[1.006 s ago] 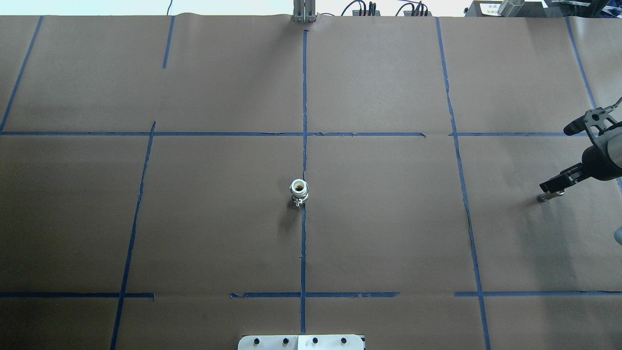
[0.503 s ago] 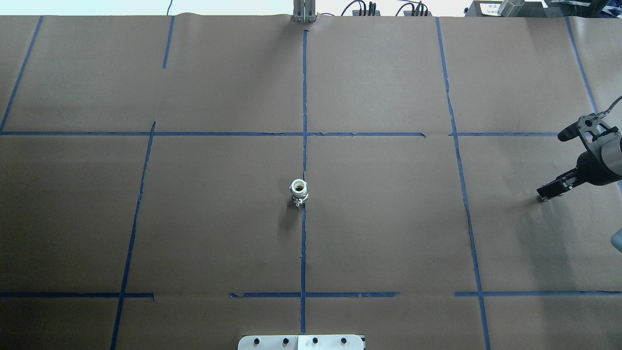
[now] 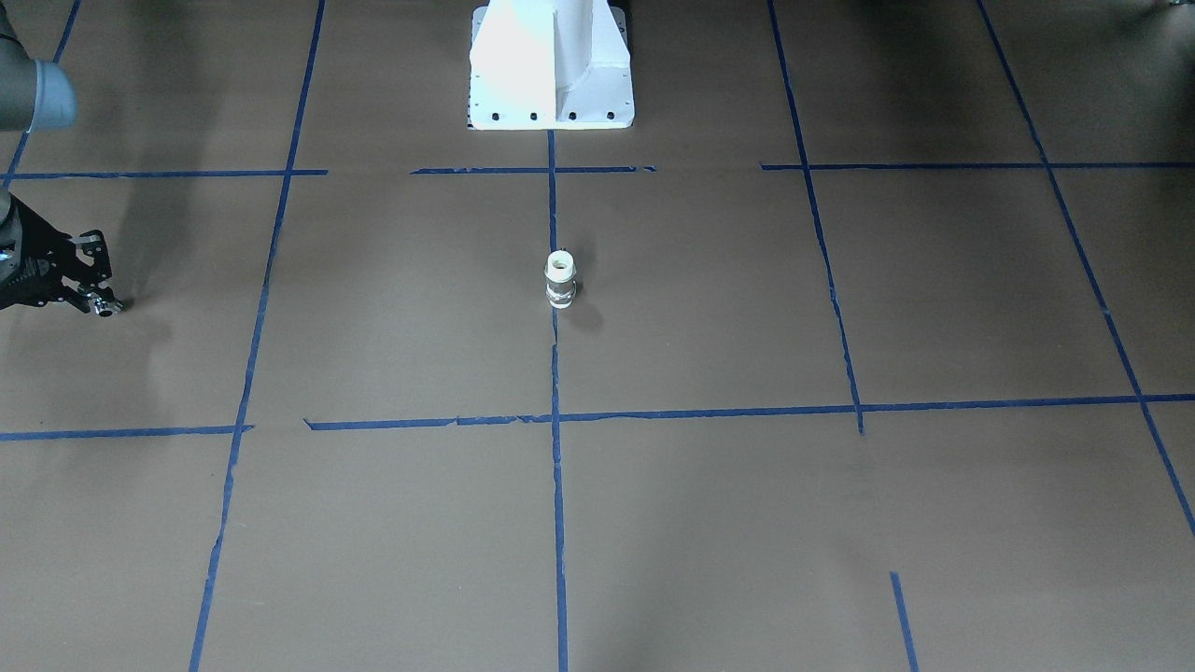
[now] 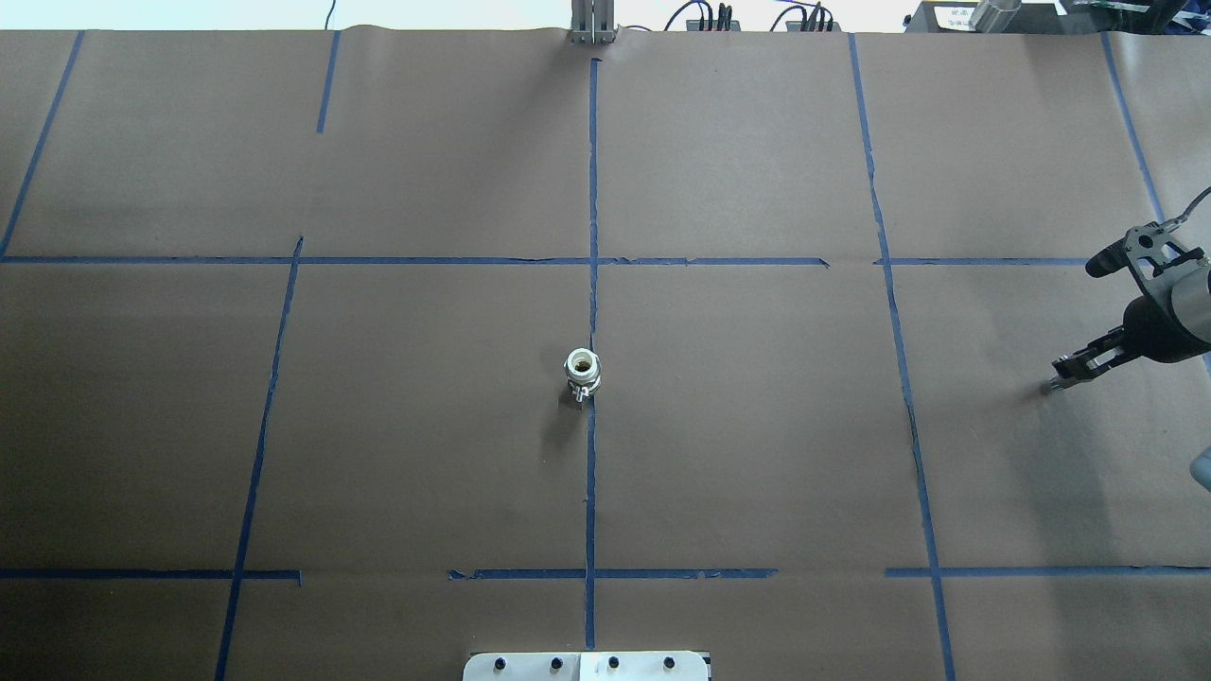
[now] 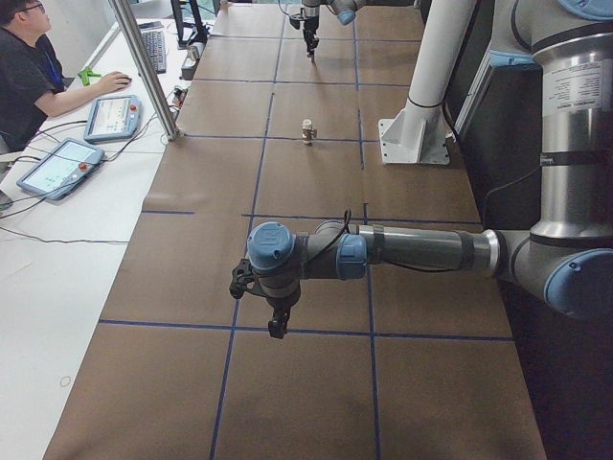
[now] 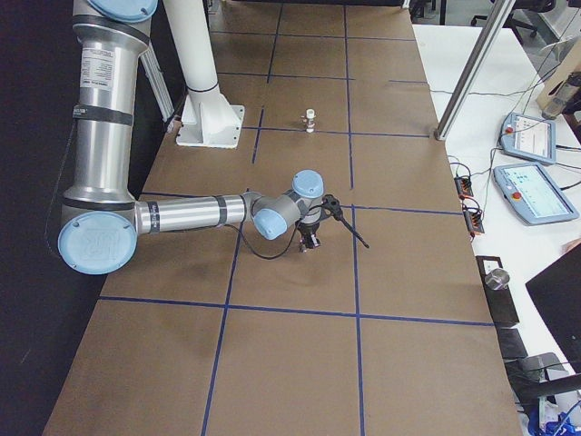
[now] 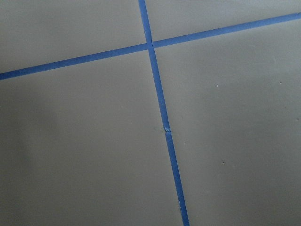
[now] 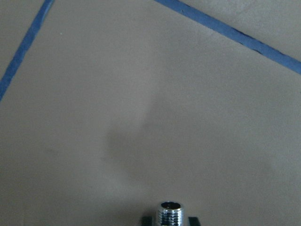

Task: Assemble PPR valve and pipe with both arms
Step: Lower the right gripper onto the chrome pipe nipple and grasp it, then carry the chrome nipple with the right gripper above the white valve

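Note:
A white PPR fitting with a metal collar (image 4: 583,374) stands upright on the table's centre line; it also shows in the front view (image 3: 560,278) and both side views (image 5: 307,130) (image 6: 310,119). My right gripper (image 4: 1061,376) hangs low over the table's right side, far from that fitting, shut on a small chrome threaded piece (image 8: 170,214); it also shows in the front view (image 3: 101,304) and the right side view (image 6: 310,242). My left gripper (image 5: 279,324) shows only in the left side view, pointing down; I cannot tell its state.
The table is covered in brown paper with a blue tape grid. The white pedestal base (image 3: 551,65) stands at the robot's edge. An operator (image 5: 29,67) sits beyond the far edge with teach pendants (image 5: 62,165) and an aluminium post (image 5: 144,67).
My right gripper has shifted slightly. The central fitting has not moved.

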